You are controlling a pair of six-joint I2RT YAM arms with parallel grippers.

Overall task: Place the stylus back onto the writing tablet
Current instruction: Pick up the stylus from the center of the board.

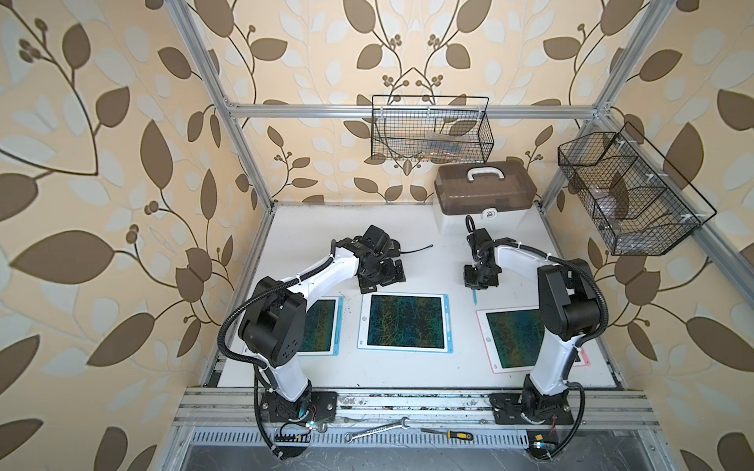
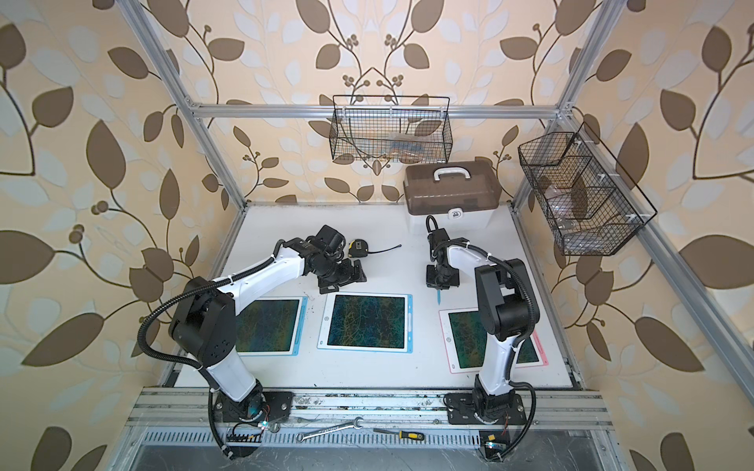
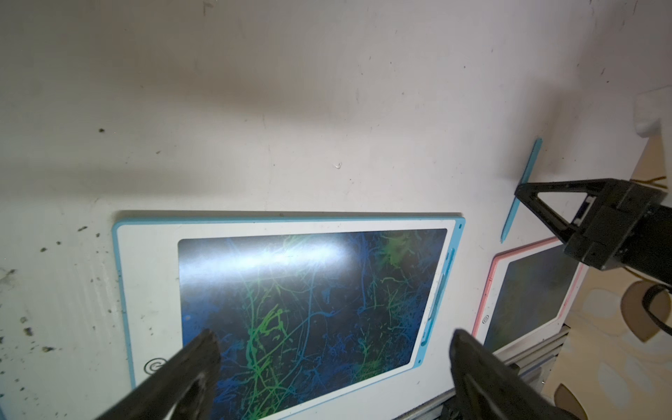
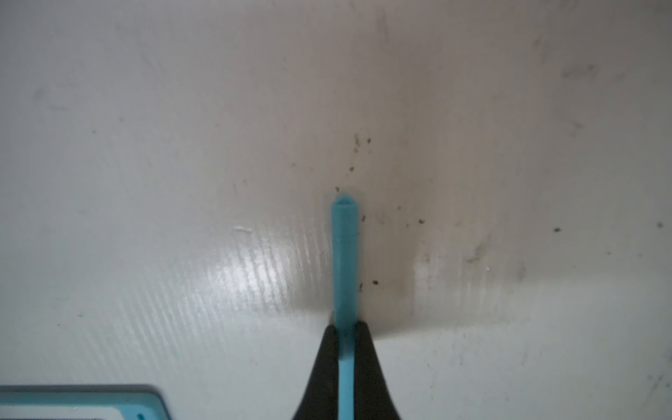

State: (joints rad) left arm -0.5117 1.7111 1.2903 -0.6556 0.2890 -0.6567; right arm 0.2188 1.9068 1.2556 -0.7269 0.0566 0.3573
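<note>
Stylus point(image 4: 344, 262), blue, sits pinched between the pressed-together jaws of my right gripper point(image 4: 344, 329), just right of the middle blue-framed tablet point(image 1: 406, 322), off it, over bare white table point(image 1: 428, 253). I record my left gripper point(image 3: 332, 336) spread wide, holding nothing, beyond that tablet's far edge.

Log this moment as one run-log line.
right gripper: shut on blue stylus | left gripper: open, near middle tablet | placement: not done

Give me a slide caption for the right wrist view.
Right hand shut on the blue stylus, white table behind, blue-rimmed tablet corner in view.
</note>
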